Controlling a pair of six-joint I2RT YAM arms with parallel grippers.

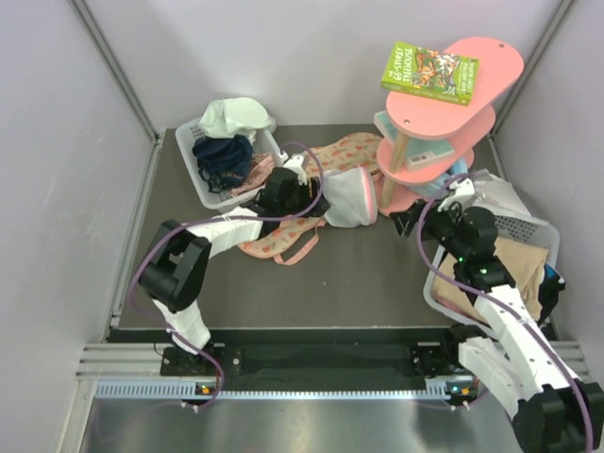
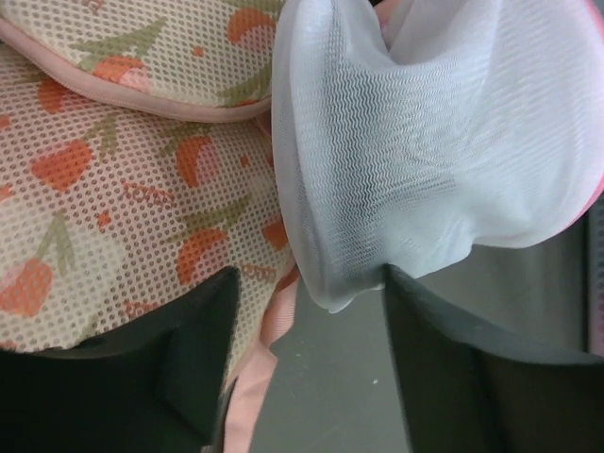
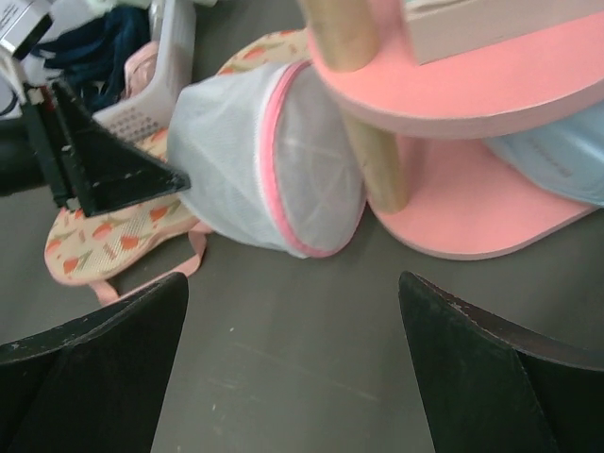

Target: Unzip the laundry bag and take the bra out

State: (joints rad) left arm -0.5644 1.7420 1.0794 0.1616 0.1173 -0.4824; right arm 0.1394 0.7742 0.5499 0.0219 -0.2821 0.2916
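Note:
The laundry bag (image 1: 351,198) is a white mesh dome with pink zip trim, lying on its side against the foot of the pink shelf. It also shows in the right wrist view (image 3: 264,160). My left gripper (image 1: 318,203) is open at the bag's left side. In the left wrist view the mesh (image 2: 425,142) bulges down between the open fingertips of that gripper (image 2: 311,283), with no grip on it. My right gripper (image 1: 406,223) is open and empty to the right of the bag, a short way off it (image 3: 293,283). The black bra is not in view.
Pink fruit-print fabric pieces (image 1: 283,241) lie under and left of the bag. A white basket (image 1: 209,184) at the back left holds a navy garment (image 1: 223,156) and pale cloth. The pink tiered shelf (image 1: 444,113) carries a green book (image 1: 429,73). A second basket (image 1: 533,231) stands at the right.

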